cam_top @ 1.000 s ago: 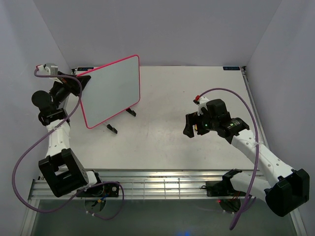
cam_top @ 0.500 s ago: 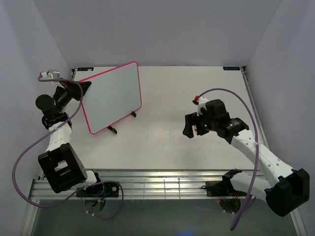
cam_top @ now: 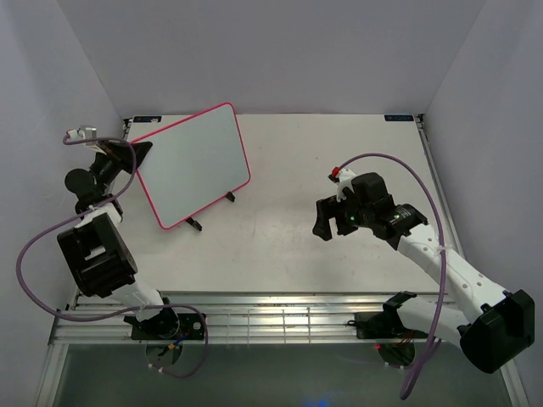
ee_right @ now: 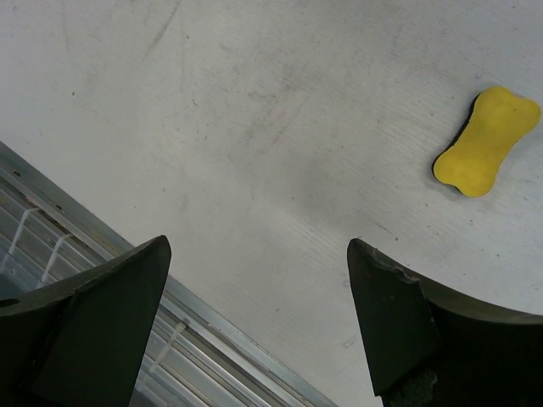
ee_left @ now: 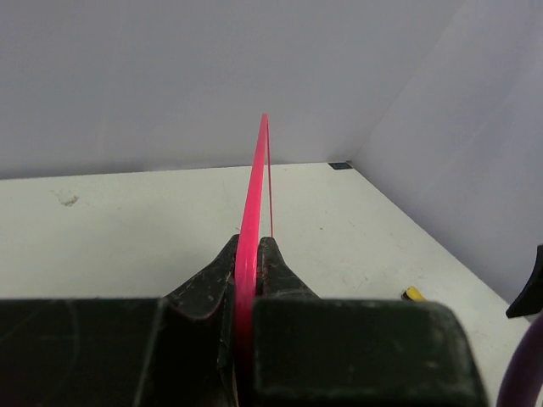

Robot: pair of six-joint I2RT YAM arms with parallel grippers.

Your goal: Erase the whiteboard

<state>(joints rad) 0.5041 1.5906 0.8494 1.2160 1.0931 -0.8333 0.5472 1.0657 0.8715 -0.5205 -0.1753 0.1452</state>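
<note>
The whiteboard (cam_top: 199,161), white face with a pink-red rim, stands tilted at the back left on two small black feet (cam_top: 193,224). No writing shows on its face in the top view. My left gripper (cam_top: 142,152) is shut on its left edge. In the left wrist view the pink rim (ee_left: 253,195) runs edge-on between the closed fingers of that gripper (ee_left: 248,251). My right gripper (cam_top: 323,219) hangs open above the table at centre right, nothing between its fingers (ee_right: 259,248). A yellow eraser sponge (ee_right: 486,142) lies on the table beyond it, also seen small from the left wrist (ee_left: 413,293).
Grey walls close the table on the left, back and right. A slatted metal rail (cam_top: 280,320) runs along the near edge, and shows under my right gripper (ee_right: 102,254). Purple cables (cam_top: 399,161) loop off both arms.
My left arm has folded back toward the left wall, turning the held whiteboard slightly; its lower corner shifted right and nearer. The right arm has barely moved.
</note>
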